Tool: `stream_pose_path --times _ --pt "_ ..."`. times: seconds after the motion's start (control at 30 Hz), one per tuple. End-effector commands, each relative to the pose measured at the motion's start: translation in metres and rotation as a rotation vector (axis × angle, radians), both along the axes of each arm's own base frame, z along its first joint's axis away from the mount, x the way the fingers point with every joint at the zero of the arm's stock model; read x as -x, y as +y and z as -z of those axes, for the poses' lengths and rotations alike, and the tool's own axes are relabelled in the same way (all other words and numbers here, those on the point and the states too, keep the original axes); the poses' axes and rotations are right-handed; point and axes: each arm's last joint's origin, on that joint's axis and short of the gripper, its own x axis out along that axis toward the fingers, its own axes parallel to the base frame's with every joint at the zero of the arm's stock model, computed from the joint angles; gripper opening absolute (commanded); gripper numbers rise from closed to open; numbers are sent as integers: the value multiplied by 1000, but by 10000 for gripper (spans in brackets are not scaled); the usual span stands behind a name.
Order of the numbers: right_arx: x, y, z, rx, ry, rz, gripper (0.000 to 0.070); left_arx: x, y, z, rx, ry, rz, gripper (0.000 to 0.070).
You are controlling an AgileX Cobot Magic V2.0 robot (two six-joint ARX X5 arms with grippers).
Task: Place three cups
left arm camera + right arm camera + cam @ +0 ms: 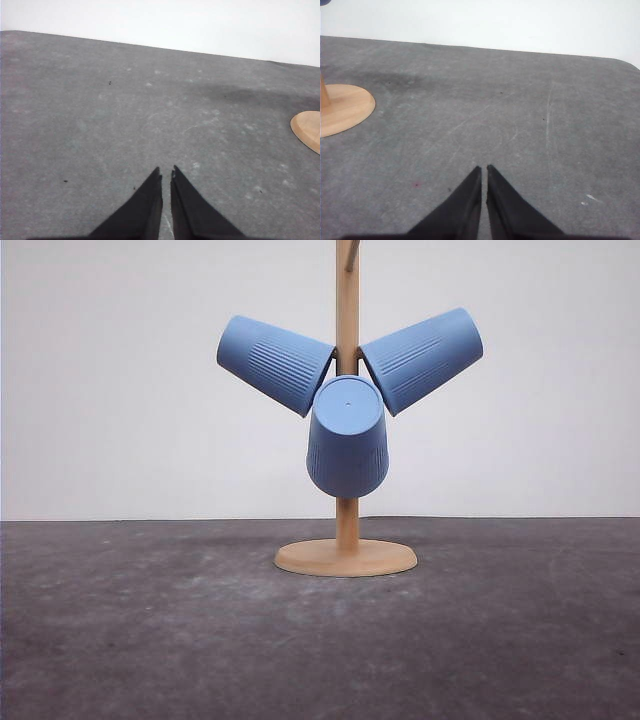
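Currently I see all three cups hanging on the wooden stand [347,540], which sits on the dark grey surface [150,640] in front of a white wall [100,370]. From the front view, the left cup [274,364] hangs on the stand's left side, tilted, with its flat base pointing up and out to the left and its mouth toward the post. The right cup [423,359] mirrors it on the right side, base up and out to the right. The middle cup [347,438] hangs in front of the post, below and between the other two, its base facing the camera and its mouth angled downward. The rims of the left and right cups sit close against the top of the middle cup; I cannot tell whether they touch. The stand's round base rests flat on the surface. On the left wrist view, the left gripper [166,172] is clenched, fingertips nearly together with nothing between them, over bare surface, with the edge of the stand's base off to one side. On the right wrist view, the right gripper [484,168] is likewise clenched and holding nothing, above bare surface, the stand's base well apart from it.
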Motion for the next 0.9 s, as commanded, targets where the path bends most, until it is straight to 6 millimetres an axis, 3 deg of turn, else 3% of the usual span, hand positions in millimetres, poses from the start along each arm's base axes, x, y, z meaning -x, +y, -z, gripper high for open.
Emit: stream_pose_path --times 0.0,0.87 --pt "0 0 0 7 -10 1 18 -1 0 5 -14 17 0 11" --pt "0 0 0 7 -10 1 18 -1 0 5 -14 17 0 11"
